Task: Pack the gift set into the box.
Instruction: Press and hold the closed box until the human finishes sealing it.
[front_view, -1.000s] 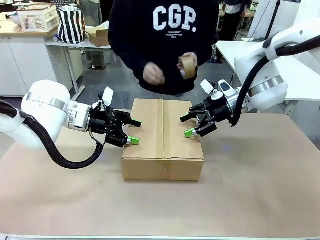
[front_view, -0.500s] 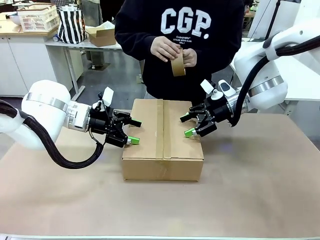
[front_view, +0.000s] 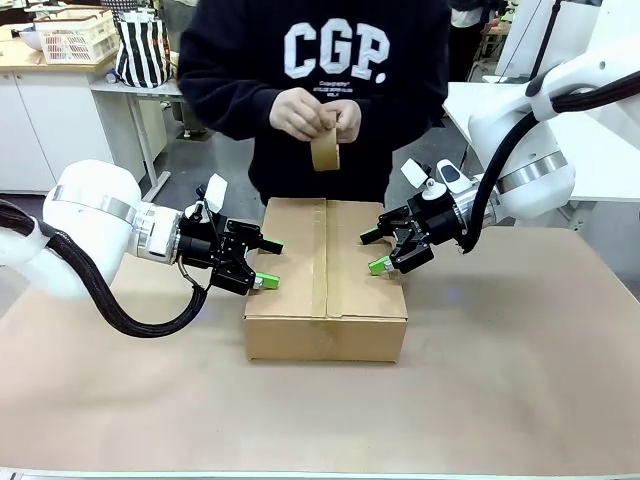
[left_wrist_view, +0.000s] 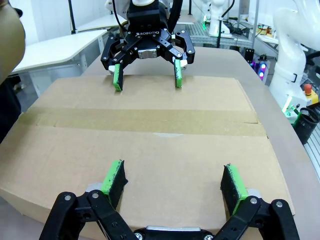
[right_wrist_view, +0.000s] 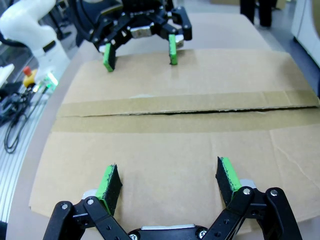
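So the room looks like a lab or workshop: white cabinets (front_view: 45, 130) on the far left with a cream plastic basket (front_view: 76, 35) on top, and a black-and-white striped bag (front_view: 143, 48) sitting on a white side table (front_view: 150, 90). The work table (front_view: 520, 390) is covered in plain brown paper, with nothing much on it apart from the carton.

The box (front_view: 326, 282) sits in the middle of that table, flaps folded down flat, with a strip of brown tape running along the center seam.

A person in a dark sweatshirt stands at the far side, both hands (front_view: 315, 112) holding a roll of brown tape (front_view: 324, 150) above the far edge of the box.

The left gripper (front_view: 266, 263) has its fingers spread wide, green pads resting over the left part of the box top. The right gripper (front_view: 373, 250) is spread the same way over the right part. Can't tell for sure if the pads actually touch the cardboard.
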